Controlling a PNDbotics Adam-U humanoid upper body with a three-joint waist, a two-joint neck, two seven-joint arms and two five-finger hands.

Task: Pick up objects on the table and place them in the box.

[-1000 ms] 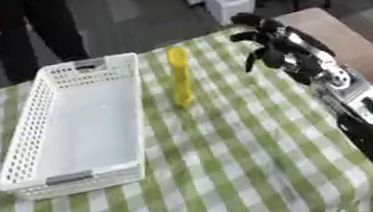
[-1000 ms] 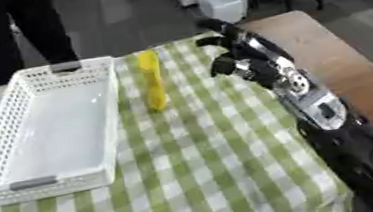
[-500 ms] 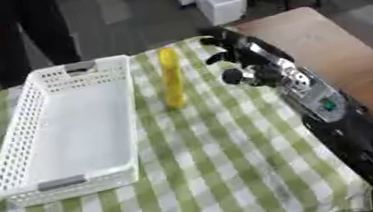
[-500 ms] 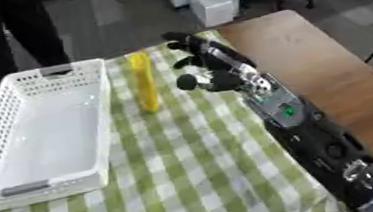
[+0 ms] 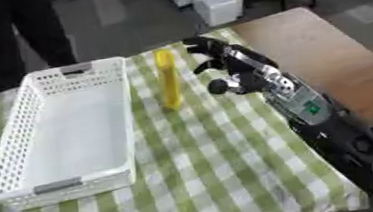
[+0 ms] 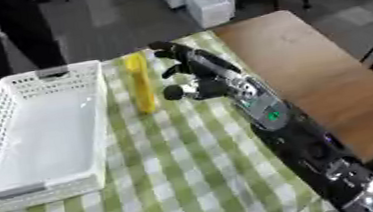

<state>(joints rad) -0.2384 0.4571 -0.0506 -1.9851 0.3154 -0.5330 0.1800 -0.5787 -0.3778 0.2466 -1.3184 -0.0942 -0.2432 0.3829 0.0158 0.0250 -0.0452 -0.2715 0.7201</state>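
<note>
Reach stage of a pick-and-place sequence, recorded from the head camera. Right hand point(image 5: 231, 67) extended from the lower right across the green-checked tablecloth point(image 5: 223, 164), palm turned toward the yellow bottle point(image 5: 168, 80) and stopped just beside it, apparently not yet touching. Fingers spread and only slightly bent, thumb apart below, nothing grasped: judged a pre-grasp shape, opened wide enough to take the bottle's body from its right side. Bottle stood upright on the cloth, near the far right corner of the white basket point(image 5: 18, 147), close enough that a short carry leftward over the rim would probably suffice. Basket laid lengthwise with its long side beside the bottle, open top upward, holding nothing visible. Bare wooden tabletop point(image 5: 325, 57) exposed to the right of the cloth, clear of the working zone. Left hand absent from both views.

Counted: one bottle, one basket, one robot hand in view. No further loose objects seen on the cloth, so the bottle was judged the only item left to place.
</note>
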